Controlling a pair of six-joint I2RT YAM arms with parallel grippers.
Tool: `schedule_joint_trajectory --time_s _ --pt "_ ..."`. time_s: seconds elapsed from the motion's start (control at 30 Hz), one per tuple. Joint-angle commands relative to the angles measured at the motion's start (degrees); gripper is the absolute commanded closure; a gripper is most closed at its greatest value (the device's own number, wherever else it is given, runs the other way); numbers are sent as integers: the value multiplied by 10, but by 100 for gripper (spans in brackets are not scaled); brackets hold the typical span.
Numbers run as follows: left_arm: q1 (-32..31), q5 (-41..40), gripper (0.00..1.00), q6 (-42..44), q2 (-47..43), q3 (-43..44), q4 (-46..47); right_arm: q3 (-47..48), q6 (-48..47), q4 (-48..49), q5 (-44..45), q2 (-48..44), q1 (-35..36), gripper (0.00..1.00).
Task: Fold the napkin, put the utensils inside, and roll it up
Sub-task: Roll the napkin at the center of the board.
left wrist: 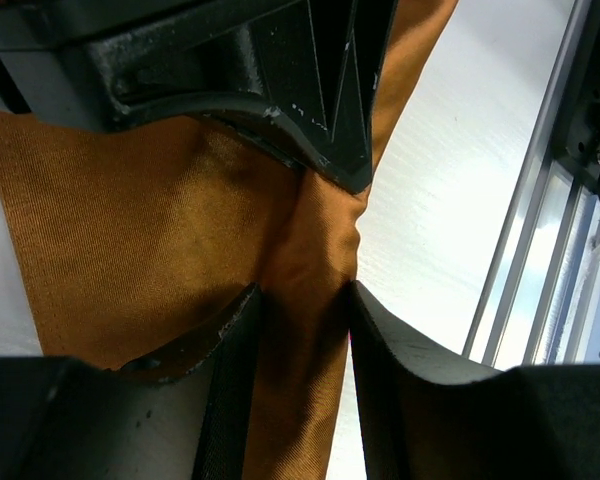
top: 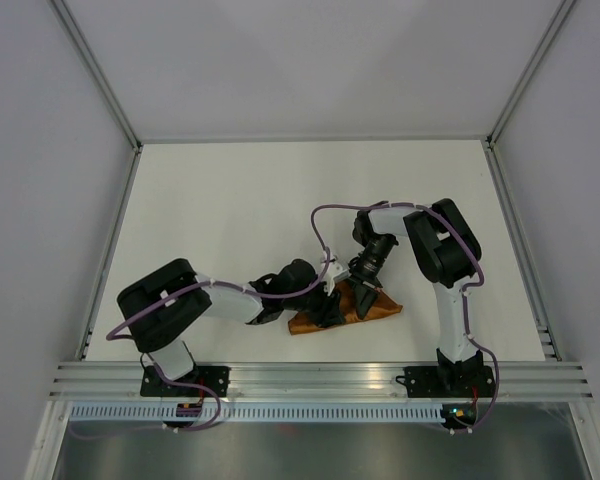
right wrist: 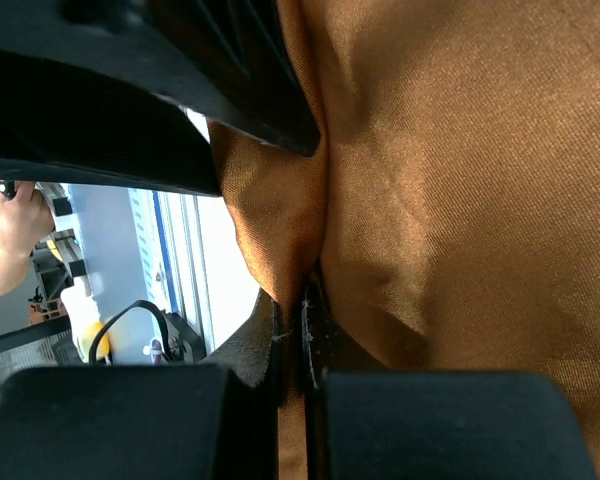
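Observation:
The rust-brown napkin (top: 382, 311) lies bunched into a narrow bundle near the table's front edge, between both arms. My left gripper (top: 327, 308) is closing on a thick rolled part of the napkin (left wrist: 130, 230); in the left wrist view the cloth fills the gap between the fingertips of my left gripper (left wrist: 305, 295). My right gripper (top: 363, 300) is shut on a thin fold of the napkin (right wrist: 460, 180), pinched tight in my right gripper (right wrist: 302, 300). The two grippers sit close together over the cloth. The utensils are out of view.
The white table (top: 280, 200) stretches behind the arms, bounded by grey enclosure walls. An aluminium rail (top: 320, 378) runs along the near edge. A person's hand (right wrist: 15, 240) shows far off in the right wrist view.

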Motion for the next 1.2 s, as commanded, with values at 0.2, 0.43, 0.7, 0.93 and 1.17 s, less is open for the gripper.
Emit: schedule_joint_trajectory --time_s 0.2,0.43,0.7,0.93,1.17 --pt "-3 9 80 15 32 23 13 -2 -11 131 105 9 3 83" --pt "0 34 98 -13 58 25 -7 -6 -2 128 86 -66 2 60" --pt "41 108 98 -72 99 13 18 -17 32 152 67 -161 -23 57" --pt "86 182 98 -135 134 7 29 -81 73 248 74 -301 -76 55" --pt "101 207 98 -162 154 19 -9 -155 93 322 82 -403 -89 50"
